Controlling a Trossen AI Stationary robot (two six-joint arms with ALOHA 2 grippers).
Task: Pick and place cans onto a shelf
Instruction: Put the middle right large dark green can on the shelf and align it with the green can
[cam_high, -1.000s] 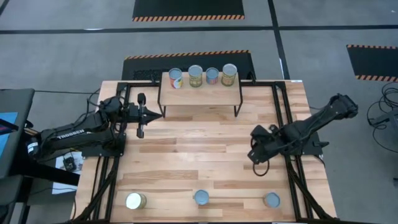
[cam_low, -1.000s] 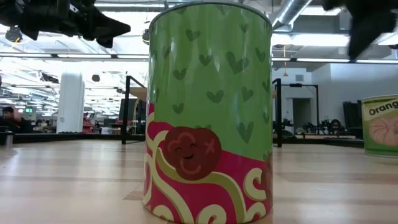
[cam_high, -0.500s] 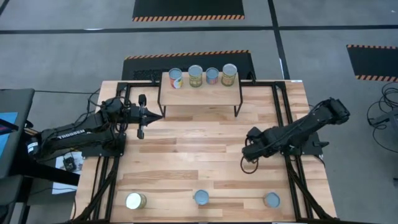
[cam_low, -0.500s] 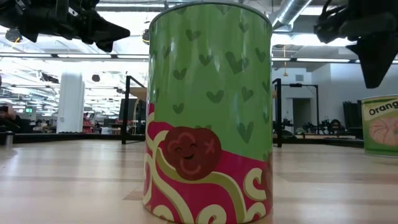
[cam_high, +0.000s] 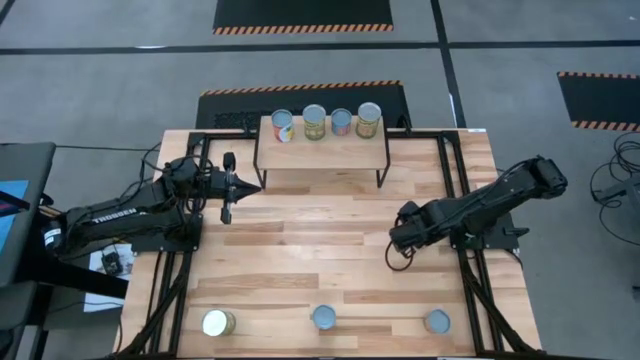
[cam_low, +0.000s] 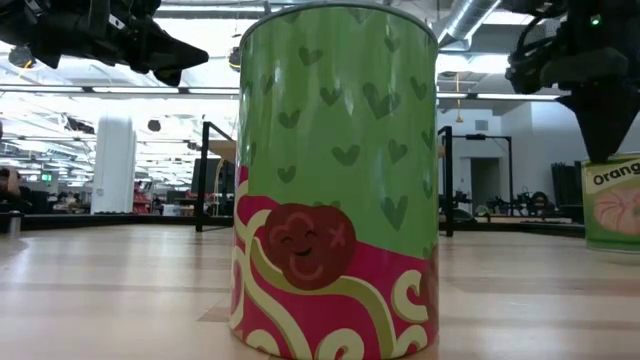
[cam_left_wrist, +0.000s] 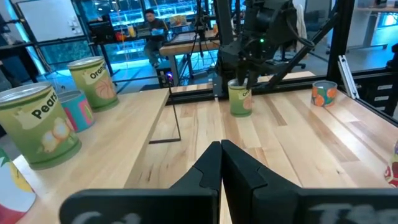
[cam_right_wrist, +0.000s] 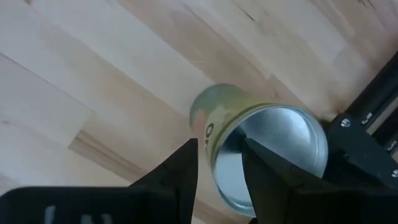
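**Right pincer poised over a stray can, shelf half stocked**

The shelf (cam_high: 320, 152) stands at the far middle of the worktop (cam_high: 320, 230) with four cans in a row along its back edge, which leaves the front strip of the plank free for more. Three further cans wait along the near edge: one at the left (cam_high: 218, 322), one in the middle (cam_high: 324, 318), one at the right (cam_high: 436, 321).

The right pincer (cam_high: 396, 248) hangs over the right-hand middle of the worktop, pointing down. Its wrist view looks straight onto a green-labelled can (cam_right_wrist: 267, 146) with a silvery top, standing upright on the wood. The fingers (cam_right_wrist: 186, 168) are spread apart and not closed on anything; the can's rim shows in the gap between them, so the pincer already straddles the can's wall. From above, this can is hidden under the arm.

The left pincer (cam_high: 245, 185) is closed and empty, its fingers pressed together, parked just beside the shelf's left end; there it waits clear of the right arm's likely path to the shelf.

By my reading the task is about half done, and the step in hand is the approach to the fifth can.
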